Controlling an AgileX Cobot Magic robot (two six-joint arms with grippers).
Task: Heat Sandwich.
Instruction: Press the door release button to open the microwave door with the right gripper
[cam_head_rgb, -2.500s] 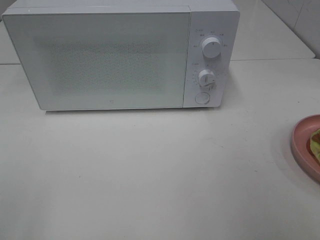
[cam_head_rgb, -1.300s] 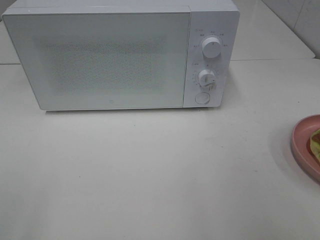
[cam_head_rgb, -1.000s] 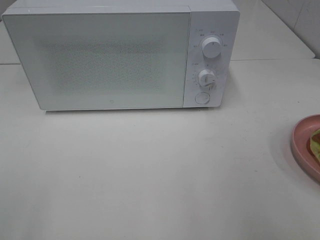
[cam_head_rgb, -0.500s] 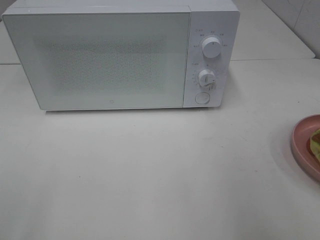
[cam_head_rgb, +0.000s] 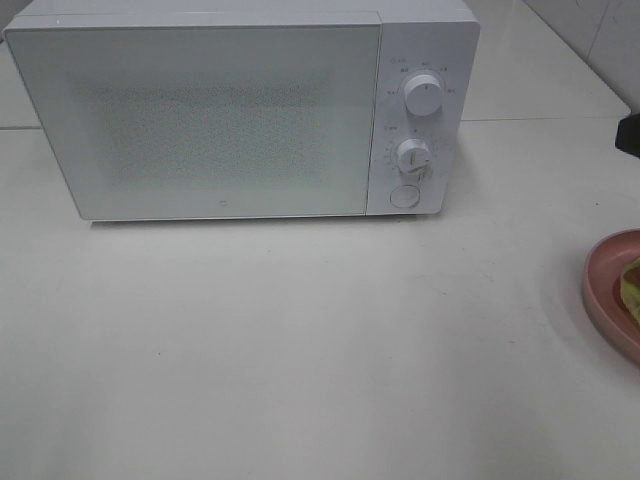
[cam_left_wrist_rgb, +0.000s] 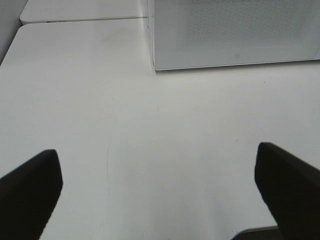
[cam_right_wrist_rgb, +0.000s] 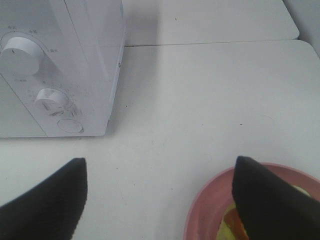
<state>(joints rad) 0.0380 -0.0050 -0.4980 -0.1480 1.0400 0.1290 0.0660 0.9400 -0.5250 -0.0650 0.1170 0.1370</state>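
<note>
Pink against the pale tabletop (cam_head_rgb: 300, 340), the plate (cam_head_rgb: 607, 290) sits at the right edge of the high view, well apart from the white microwave (cam_head_rgb: 220, 120). The sandwich (cam_right_wrist_rgb: 227, 226) lies on that plate, partly hidden behind one finger in the right wrist view. Our right jaws hang spread wide by the plate's edge, holding nothing. Our left jaws are spread just as wide over bare tabletop in front of the microwave's shut door (cam_head_rgb: 200, 115). We judge the task to be at its opening step: nothing is lifted and the door is not yet opened. Next we need that door open, probably by the round button (cam_head_rgb: 404, 196) under the two dials, so the sandwich can go in.
</note>
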